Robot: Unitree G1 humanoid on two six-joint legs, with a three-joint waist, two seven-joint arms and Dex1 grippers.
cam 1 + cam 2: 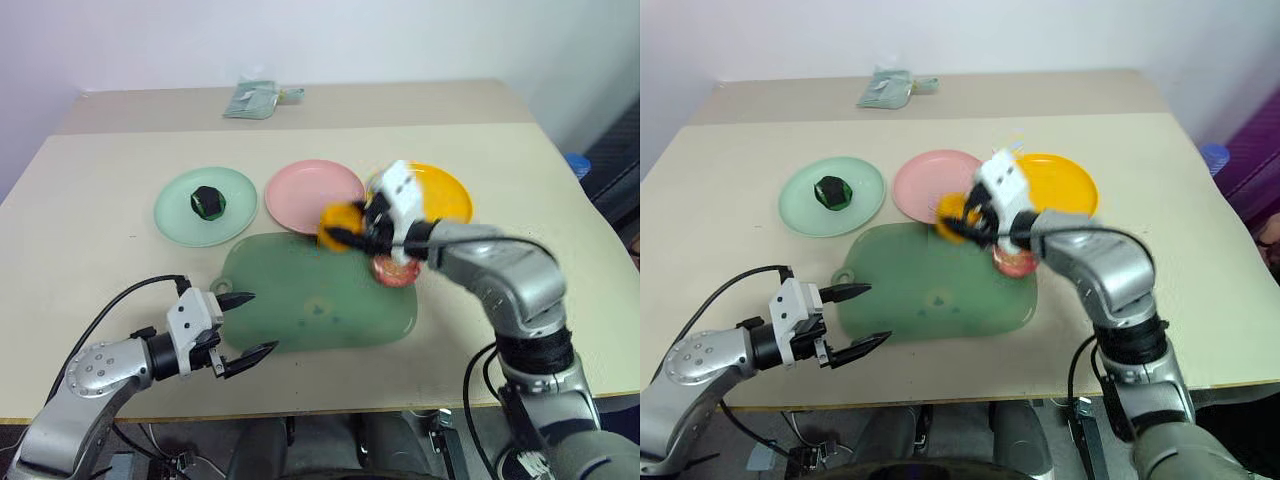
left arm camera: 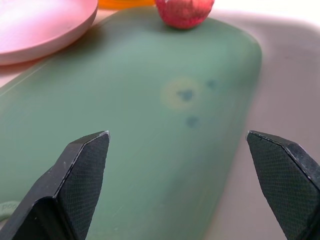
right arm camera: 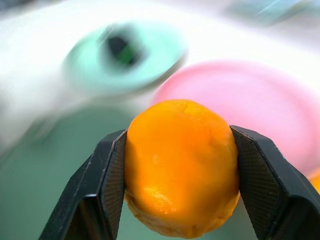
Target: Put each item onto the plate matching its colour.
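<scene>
My right gripper (image 1: 336,233) is shut on the round orange fruit (image 3: 181,167) and holds it in the air over the far edge of the green board, near the pink plate (image 1: 312,192). The yellow plate (image 1: 448,195) lies just behind my right wrist. The pinkish-red apple (image 1: 393,272) rests on the board's far right corner, partly hidden under my right arm. The dark lumpy ball (image 1: 208,201) sits on the mint green plate (image 1: 172,216). My left gripper (image 1: 246,325) is open at the board's near left end with nothing between its fingers.
The large green board (image 1: 320,300) with a ring tab lies in the middle of the table, in front of the three plates. A crumpled greenish packet (image 1: 255,98) lies at the back of the table. A blue object (image 1: 578,165) shows past the right edge.
</scene>
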